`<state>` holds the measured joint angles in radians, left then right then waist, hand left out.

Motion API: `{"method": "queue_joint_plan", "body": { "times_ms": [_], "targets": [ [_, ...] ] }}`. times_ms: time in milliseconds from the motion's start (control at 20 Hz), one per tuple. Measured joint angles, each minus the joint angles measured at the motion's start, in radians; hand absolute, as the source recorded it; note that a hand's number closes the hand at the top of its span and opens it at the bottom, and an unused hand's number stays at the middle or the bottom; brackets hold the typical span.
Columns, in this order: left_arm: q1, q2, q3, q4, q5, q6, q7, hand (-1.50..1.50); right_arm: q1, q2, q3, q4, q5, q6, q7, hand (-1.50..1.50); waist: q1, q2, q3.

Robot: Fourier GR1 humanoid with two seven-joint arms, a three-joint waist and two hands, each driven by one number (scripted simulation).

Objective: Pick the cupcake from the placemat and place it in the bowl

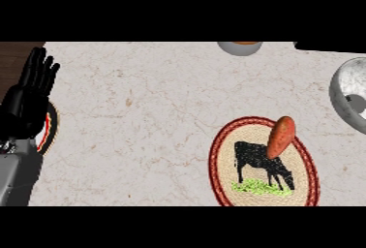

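A round woven placemat (pixel 243 181) with a red rim and a black cow picture lies at the lower right of the counter. On its upper right part rests an orange-red oblong thing (pixel 281 137), shaped like a sweet potato rather than a cupcake. A grey bowl (pixel 344 94) sits at the right edge, partly cut off. My left hand (pixel 28 92) rests open at the far left, fingers straight and pointing up, far from the placemat. My right hand does not show.
A small grey round object with an orange-brown top (pixel 240 47) is cut off at the counter's far edge. A red-rimmed round piece (pixel 50 127) peeks out beside my left hand. Dark wood (pixel 14 53) shows past the counter's left corner.
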<state>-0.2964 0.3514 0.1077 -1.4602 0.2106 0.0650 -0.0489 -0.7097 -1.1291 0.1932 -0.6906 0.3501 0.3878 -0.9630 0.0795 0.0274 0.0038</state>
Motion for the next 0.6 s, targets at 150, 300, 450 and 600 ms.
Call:
{"method": "queue_joint_plan", "body": {
  "times_ms": [150,300,450,600],
  "targets": [
    [-0.002,-0.008,-0.003,0.009,-0.009,0.008,-0.004,0.00,-0.005,0.054,0.041,0.052,0.039,-0.052,-0.014,1.50,-0.004,0.000,0.000],
    [-0.013,0.001,0.006,0.009,-0.004,0.005,0.008,0.00,-0.027,0.107,0.064,0.133,0.061,-0.073,-0.005,-1.50,-0.004,-0.001,0.000],
    [-0.027,-0.003,0.006,0.020,-0.008,0.009,0.005,0.00,-0.048,0.161,0.086,0.195,0.066,-0.068,0.009,-1.50,-0.005,0.000,0.000],
    [-0.033,-0.005,0.008,0.028,-0.011,0.010,0.002,0.00,-0.066,0.208,0.090,0.242,0.040,-0.046,0.018,-1.50,-0.008,0.000,0.001]
  ]
}}
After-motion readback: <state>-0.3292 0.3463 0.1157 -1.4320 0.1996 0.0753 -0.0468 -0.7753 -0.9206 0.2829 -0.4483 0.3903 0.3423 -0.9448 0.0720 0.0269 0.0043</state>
